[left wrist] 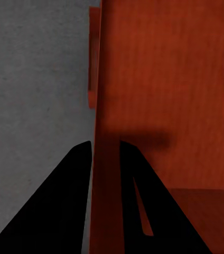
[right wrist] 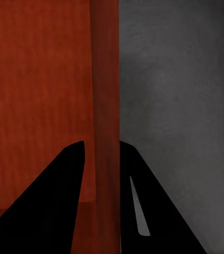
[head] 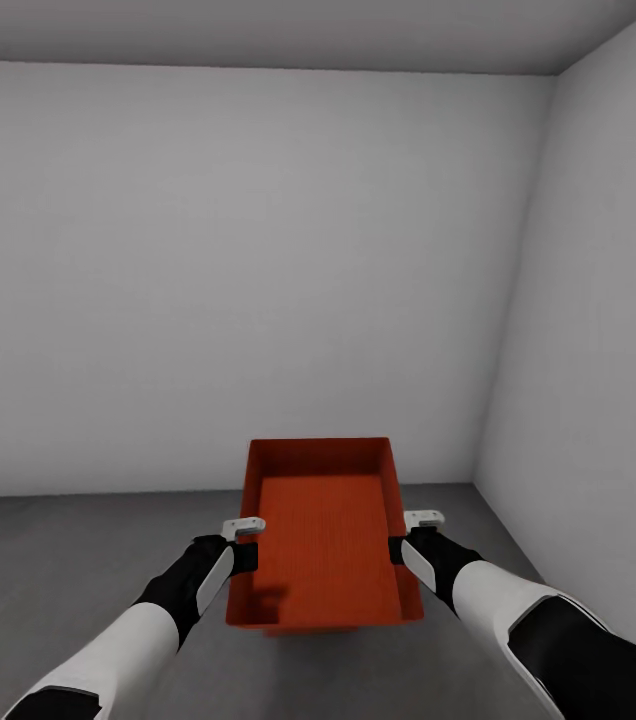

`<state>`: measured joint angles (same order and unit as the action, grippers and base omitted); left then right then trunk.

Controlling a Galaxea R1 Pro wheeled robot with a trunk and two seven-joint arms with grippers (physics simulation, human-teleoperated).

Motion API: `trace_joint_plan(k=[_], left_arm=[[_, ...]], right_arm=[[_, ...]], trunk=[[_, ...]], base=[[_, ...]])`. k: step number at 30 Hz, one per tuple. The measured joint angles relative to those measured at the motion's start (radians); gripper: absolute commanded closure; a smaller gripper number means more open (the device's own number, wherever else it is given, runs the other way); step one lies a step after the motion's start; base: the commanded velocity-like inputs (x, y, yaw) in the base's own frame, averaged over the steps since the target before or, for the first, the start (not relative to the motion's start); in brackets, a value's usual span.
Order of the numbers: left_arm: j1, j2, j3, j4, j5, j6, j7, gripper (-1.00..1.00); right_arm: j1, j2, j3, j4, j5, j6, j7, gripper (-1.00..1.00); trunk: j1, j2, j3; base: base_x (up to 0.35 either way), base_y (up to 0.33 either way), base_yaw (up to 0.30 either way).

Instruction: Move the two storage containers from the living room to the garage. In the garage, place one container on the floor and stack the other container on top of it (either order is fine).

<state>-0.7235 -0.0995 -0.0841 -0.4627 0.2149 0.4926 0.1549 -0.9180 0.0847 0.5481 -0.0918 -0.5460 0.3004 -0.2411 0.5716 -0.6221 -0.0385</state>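
No text, label, number or sign can be read anywhere.

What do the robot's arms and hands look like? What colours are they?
Both arms are smooth white tubes with black joints. The left hand and right hand are black at the wrist, each with a small pale grey block on top. Up close, the fingers are flat black wedges tapering to thin tips.
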Motion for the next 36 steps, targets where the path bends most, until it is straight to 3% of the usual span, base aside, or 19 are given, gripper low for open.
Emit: trace_joint_plan(k=[36], left_arm=[[0.0, 0.0, -0.001, 0.0, 0.004, -0.001, 0.001, 1.0]], right_arm=[[0.0, 0.0, -0.004, 0.0, 0.007, 0.001, 0.001, 1.0]], trunk=[[0.0, 0.0, 0.0]], base=[[0.321, 0.0, -0.012]])
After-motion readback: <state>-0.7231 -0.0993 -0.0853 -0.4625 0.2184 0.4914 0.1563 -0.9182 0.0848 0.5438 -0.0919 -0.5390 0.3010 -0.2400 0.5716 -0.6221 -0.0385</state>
